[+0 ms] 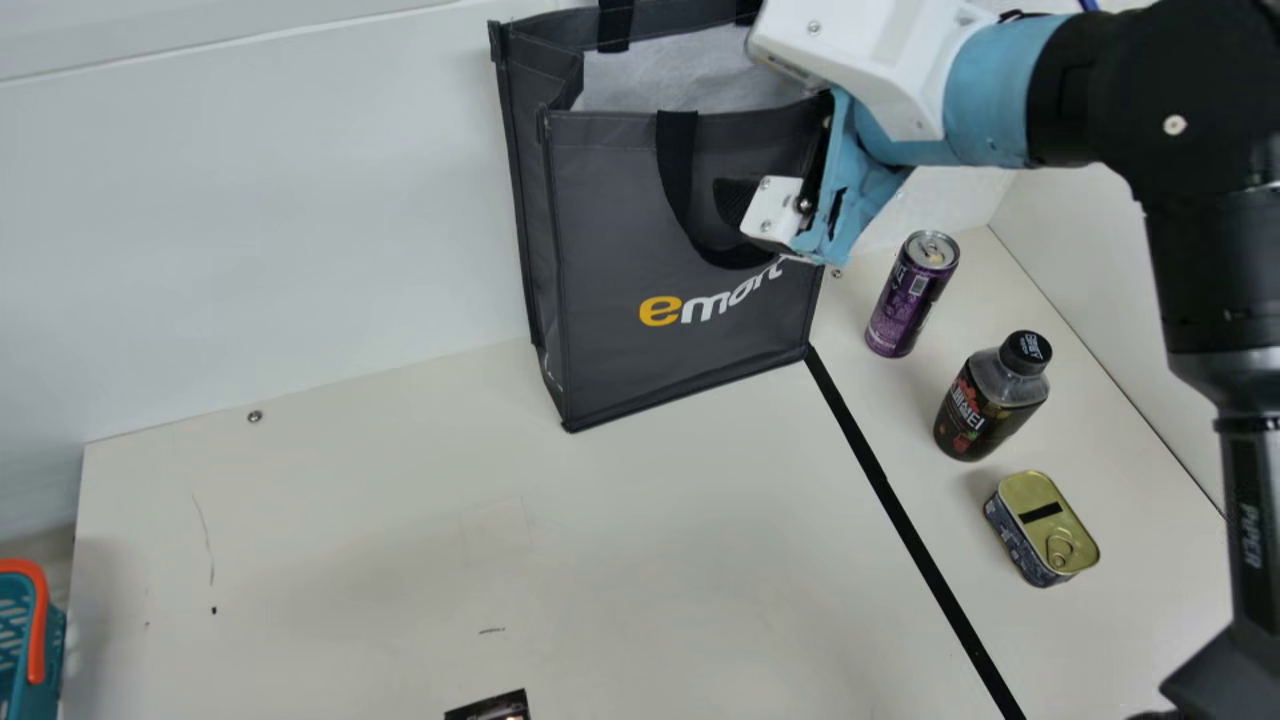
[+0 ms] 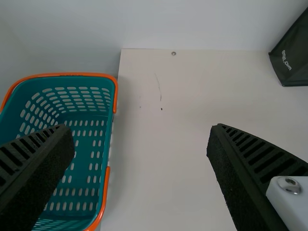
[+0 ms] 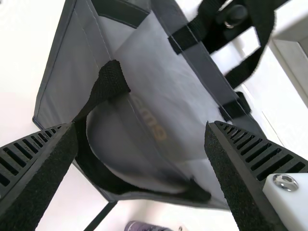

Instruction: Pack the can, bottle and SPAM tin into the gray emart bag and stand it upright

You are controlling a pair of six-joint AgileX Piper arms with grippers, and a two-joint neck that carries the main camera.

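The cream worktop [image 1: 330,560] is stretching out below a pale wall, with a black tape strip [image 1: 905,520] running from the bag's near right corner down to the main view's bottom edge. The gray emart bag [image 1: 620,200] is standing upright at the wall, its mouth gaping and its pale lining showing, while its front handle [image 1: 677,165] is drooping over the printed face. A teal basket [image 2: 62,74] with orange trim is sitting at the left end. The right gripper [image 1: 770,212] is hovering at the bag's upper right front by that handle, its fingers standing wide apart and holding nothing; whether either one is touching the handle, I am not managing to tell. The left gripper [image 2: 139,132] is also gaping wide and empty, pointing towards the basket and the left part of the worktop. Right of the tape, the task's three things are forming a loose, slanting row outside the bag: the dark, black-capped bottle [image 1: 985,405] is standing in the middle, the slim purple can [image 1: 905,300] is standing farthest back, near the bag, and the SPAM tin [image 1: 1040,525] is lying nearest the front, its gold ring-pull lid facing up.
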